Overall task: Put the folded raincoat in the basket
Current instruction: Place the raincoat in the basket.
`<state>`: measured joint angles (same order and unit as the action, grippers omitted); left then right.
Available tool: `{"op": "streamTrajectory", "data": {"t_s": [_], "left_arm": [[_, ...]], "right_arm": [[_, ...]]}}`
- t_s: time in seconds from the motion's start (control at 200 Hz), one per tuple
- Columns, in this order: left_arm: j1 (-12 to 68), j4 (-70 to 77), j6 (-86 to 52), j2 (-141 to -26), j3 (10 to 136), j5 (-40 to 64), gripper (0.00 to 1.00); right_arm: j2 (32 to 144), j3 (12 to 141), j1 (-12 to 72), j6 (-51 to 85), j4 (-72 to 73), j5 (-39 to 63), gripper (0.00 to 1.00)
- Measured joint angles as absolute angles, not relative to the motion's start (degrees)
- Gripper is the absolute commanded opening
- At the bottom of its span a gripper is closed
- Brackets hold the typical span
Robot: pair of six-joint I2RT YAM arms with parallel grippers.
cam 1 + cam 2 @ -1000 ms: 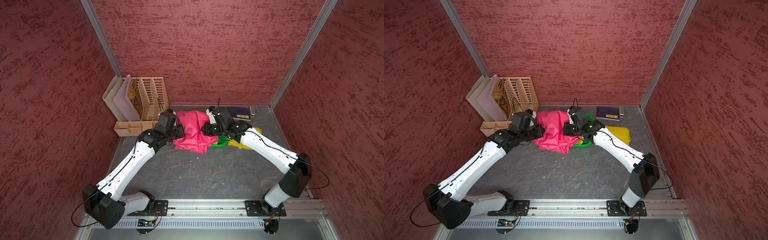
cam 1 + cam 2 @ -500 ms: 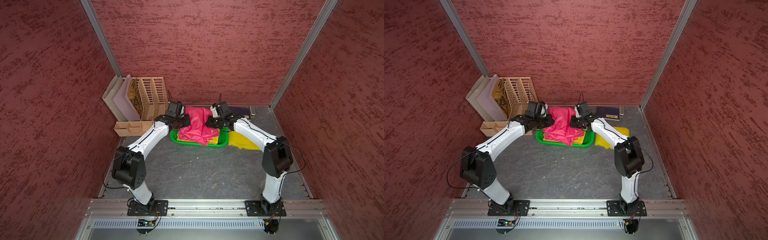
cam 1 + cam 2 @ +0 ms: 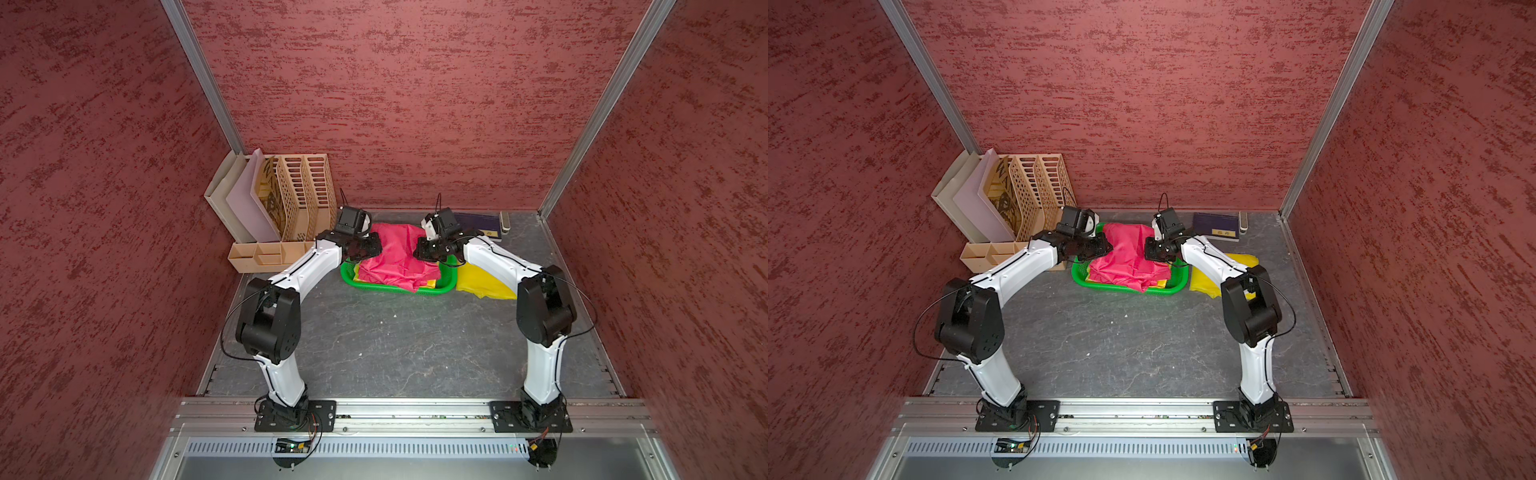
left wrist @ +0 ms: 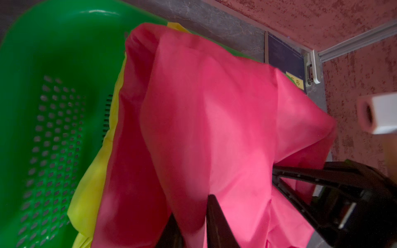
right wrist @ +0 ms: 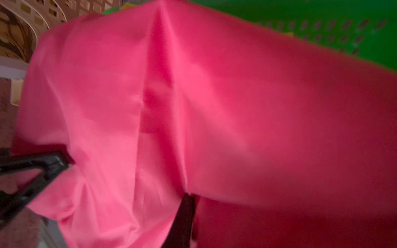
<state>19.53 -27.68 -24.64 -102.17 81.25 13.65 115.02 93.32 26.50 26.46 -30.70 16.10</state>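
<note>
The folded pink raincoat [image 3: 395,257] [image 3: 1129,257] lies in the green basket [image 3: 390,289] [image 3: 1125,289] on top of yellow cloth [image 4: 94,171], in both top views. My left gripper [image 3: 376,249] [image 4: 193,207] is at the raincoat's left edge. Its fingers stand apart, with a loose fold of pink cloth between them. At the raincoat's right edge is my right gripper [image 3: 417,252]. In the right wrist view only one of its own dark fingers [image 5: 184,214] shows against the raincoat [image 5: 214,107]; cloth hides the rest.
A beige slotted file organizer [image 3: 299,195] with folders stands at the back left, with a low beige tray [image 3: 266,255] in front of it. A second yellow cloth [image 3: 482,282] lies right of the basket. A dark blue book [image 3: 478,224] lies at the back wall.
Both arms carried the raincoat back and lowered it into the basket, and their elbows sank. The left fingers have come apart on the cloth.
</note>
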Motion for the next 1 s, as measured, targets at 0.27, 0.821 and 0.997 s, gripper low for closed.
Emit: {"op": "streamTrajectory", "data": {"t_s": [0.27, 0.821, 0.997], "left_arm": [[19.4, -29.5, -23.9, -101.6, 81.5, 12.7, 0.96], [17.7, -33.8, -23.7, -93.0, 86.0, 13.1, 1.0], [17.6, -33.5, -24.1, -93.6, 85.8, 15.1, 1.0]], "right_arm": [[116.1, 96.7, 26.5, 23.7, -34.0, 16.1, 0.59], [101.8, 98.5, 26.5, 22.5, -41.8, 14.5, 0.64], [101.5, 95.4, 27.3, 23.2, -41.9, 14.4, 0.55]]}}
